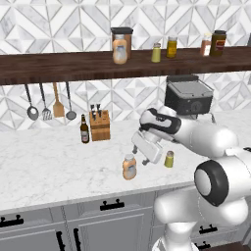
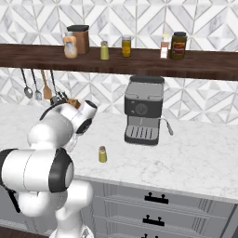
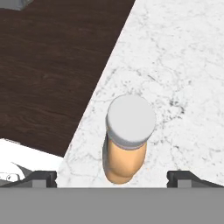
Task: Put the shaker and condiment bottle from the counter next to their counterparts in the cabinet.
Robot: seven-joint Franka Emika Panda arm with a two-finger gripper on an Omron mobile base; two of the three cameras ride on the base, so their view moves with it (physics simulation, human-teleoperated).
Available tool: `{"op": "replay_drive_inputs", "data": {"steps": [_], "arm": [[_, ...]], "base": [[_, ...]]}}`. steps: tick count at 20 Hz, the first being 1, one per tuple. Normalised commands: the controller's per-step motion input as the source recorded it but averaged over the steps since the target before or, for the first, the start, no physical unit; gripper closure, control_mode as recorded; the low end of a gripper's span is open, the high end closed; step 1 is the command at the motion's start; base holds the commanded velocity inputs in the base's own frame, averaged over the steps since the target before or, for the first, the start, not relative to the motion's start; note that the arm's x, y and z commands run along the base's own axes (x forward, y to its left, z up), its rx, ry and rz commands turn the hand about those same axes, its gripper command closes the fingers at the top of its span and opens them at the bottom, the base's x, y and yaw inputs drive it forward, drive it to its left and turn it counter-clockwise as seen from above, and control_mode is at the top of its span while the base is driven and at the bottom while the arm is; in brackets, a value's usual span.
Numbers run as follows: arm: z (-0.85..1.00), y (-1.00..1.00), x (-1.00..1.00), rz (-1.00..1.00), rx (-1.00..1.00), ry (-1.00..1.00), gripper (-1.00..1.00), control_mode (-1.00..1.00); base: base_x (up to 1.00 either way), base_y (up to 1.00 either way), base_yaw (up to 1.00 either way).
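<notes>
Left base view shows a white marble table (image 1: 49, 162) running along a wall of grey-and-white geometric tile, with grey cupboards (image 1: 98, 225) and black handles below. A long dark brown cabinet (image 1: 59, 66) plank spans the wall above. On it stand the counterparts: a peach-orange bottle (image 1: 119, 49) in front of a big dark-lidded jar (image 1: 125, 37), and a small yellow-green shaker (image 1: 156, 52) further right, with more jars beyond. Utensils (image 1: 49, 103) hang beneath the plank, and a knife block (image 1: 100, 125) and a dark beer bottle (image 1: 84, 130) stand at the back of the table.

The condiment bottle (image 1: 129, 166) stands upright on the table near its front edge, and the shaker (image 1: 169, 159) stands apart to its right. The claw (image 1: 143, 159) hangs between and just above them, tilted downward.

Right base view shows the coffee machine (image 2: 143, 111) from the front and the shaker (image 2: 102, 154) standing clear on the marble, while the arm hides the condiment bottle.

Hand view looks down on the white cap of the condiment bottle (image 3: 127, 135), which sits between the two dark fingertips (image 3: 41, 177); they are spread wide on either side and are not touching it. Dark wood floor (image 3: 48, 65) shows beyond the table edge.
</notes>
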Motion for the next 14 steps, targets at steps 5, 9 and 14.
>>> {"op": "replay_drive_inputs", "data": {"steps": [5, 9, 14], "arm": [[-0.08, 0.0, 0.15, 0.04, 0.06, 0.09, -1.0, -1.0], [-0.15, 0.11, 0.06, 0.02, 0.07, 0.14, -1.0, -1.0], [-0.17, 0.1, 0.0, 0.03, 0.09, 0.15, -1.0, -1.0]], "base": [[0.0, 0.0, 0.0], [0.0, 0.0, 0.0], [0.0, 0.0, 0.0]]}}
